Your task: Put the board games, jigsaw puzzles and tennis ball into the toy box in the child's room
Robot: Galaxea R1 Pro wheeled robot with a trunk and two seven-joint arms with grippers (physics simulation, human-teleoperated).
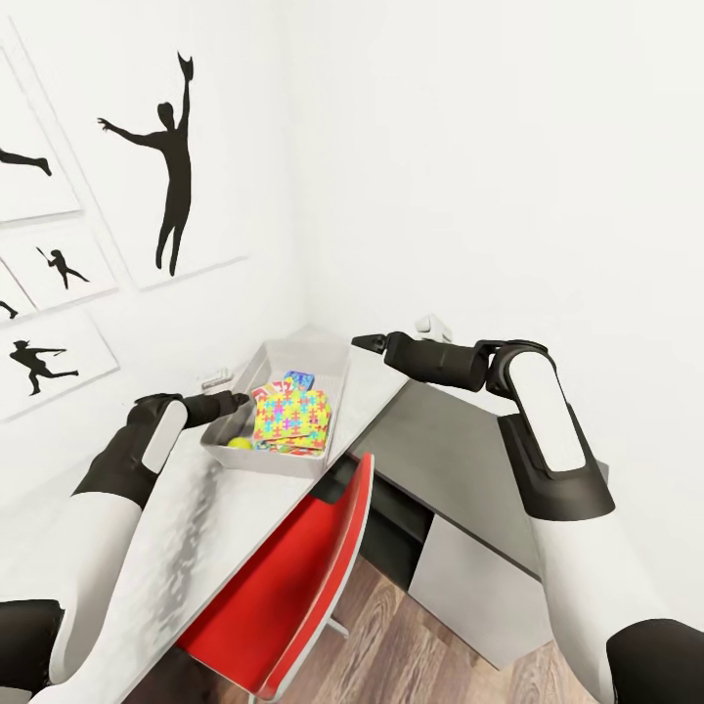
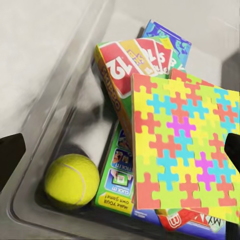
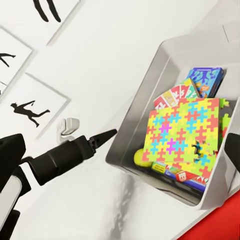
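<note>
The toy box [image 1: 284, 357] stood on the table [image 1: 196, 528] at 12 o'clock from the red chair [image 1: 293, 577]. It held jigsaw puzzles [image 2: 185, 145], board games [image 2: 125, 65] and the tennis ball [image 2: 71, 181]. The left gripper [image 1: 235, 398] pointed at its near wall, jaws open, empty. Right gripper [image 1: 367, 342] jaw state: open.

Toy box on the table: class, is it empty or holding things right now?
Holding things. The toy box contains a tennis ball, board games and a jigsaw puzzle lying on top.
</note>
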